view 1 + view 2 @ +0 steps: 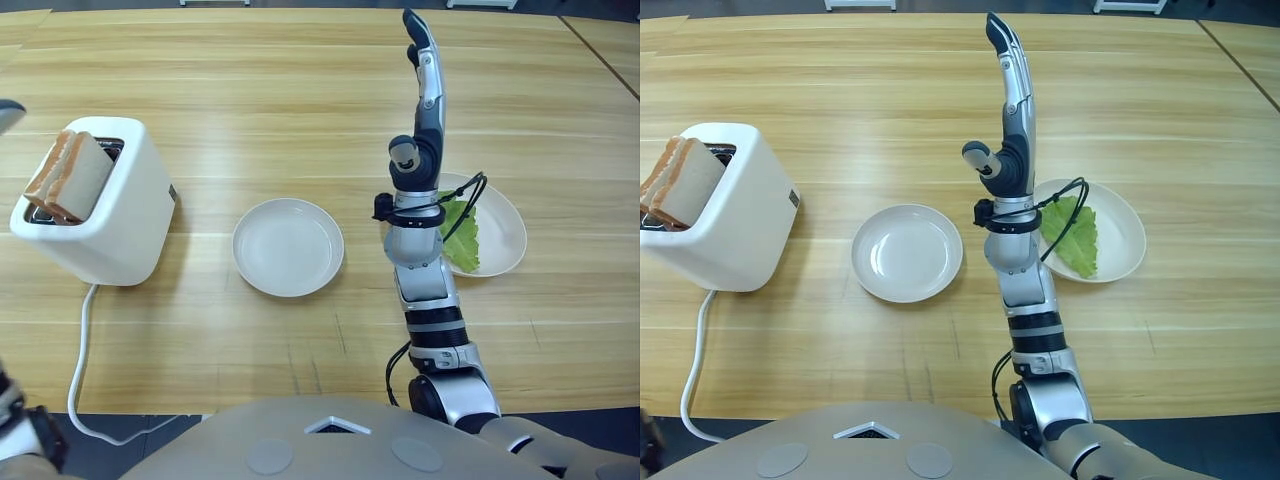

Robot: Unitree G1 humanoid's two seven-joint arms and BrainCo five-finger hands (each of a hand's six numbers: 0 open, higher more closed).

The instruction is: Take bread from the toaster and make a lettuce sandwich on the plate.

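A white toaster (105,210) stands at the left of the wooden table with two bread slices (70,175) sticking out of its slots. An empty white plate (288,246) lies at the table's middle. To its right a second white plate (500,235) holds a green lettuce leaf (462,235). My right hand (424,90) is raised above the table between the two plates, fingers stretched straight and pointing away, holding nothing; its forearm covers the left edge of the lettuce plate.
The toaster's white cord (80,370) runs from its base down over the table's front edge. Bare wood stretches across the back of the table (250,80).
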